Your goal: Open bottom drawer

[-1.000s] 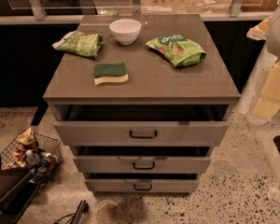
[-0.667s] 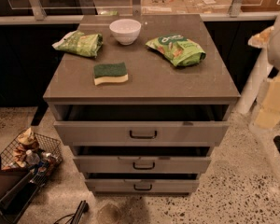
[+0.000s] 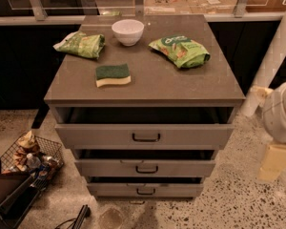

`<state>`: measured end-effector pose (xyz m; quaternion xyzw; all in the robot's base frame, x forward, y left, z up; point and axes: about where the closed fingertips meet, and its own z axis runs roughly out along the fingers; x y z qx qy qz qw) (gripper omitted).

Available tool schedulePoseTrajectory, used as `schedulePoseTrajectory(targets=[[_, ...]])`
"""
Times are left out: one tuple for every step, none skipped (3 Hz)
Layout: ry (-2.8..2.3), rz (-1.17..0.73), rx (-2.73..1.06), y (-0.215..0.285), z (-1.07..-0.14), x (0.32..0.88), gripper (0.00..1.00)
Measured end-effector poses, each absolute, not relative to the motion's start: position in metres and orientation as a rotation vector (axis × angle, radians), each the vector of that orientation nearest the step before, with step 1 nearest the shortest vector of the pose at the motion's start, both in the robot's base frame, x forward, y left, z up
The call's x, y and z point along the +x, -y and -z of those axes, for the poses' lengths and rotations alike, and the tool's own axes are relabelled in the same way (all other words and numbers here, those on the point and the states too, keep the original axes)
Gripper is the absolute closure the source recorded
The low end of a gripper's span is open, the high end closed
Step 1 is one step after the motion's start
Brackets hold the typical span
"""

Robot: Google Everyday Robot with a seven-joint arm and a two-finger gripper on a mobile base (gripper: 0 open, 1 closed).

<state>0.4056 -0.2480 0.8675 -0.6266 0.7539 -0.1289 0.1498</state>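
The bottom drawer (image 3: 145, 190) sits lowest in the grey cabinet (image 3: 148, 87), a dark gap above its front, just under the middle drawer (image 3: 145, 167), while the gripper (image 3: 275, 162) hangs at the right edge, well apart from it, fully open

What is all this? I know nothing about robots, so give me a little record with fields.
cabinet top: white bowl, green-and-yellow sponge, left green bag, right green bag
top drawer: partly open, furthest out
middle drawer: out a little
bottom drawer: out only slightly, dark gap above its front
gripper: at the right edge
arm: white and beige part at the right edge, apart from the drawers
floor: wire basket at left
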Motion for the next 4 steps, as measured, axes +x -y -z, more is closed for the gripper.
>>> schedulePoseTrajectory(targets=[[-2.182,0.428,-1.815,0.247,-0.816,0.392,0.00],[-2.210,0.424,-1.714,0.230,-0.747,0.363,0.00],[-2.230,0.408,-1.644,0.225,-0.730,0.356,0.00],[-2.231,0.406,-1.633,0.224,-0.728,0.356,0.00]])
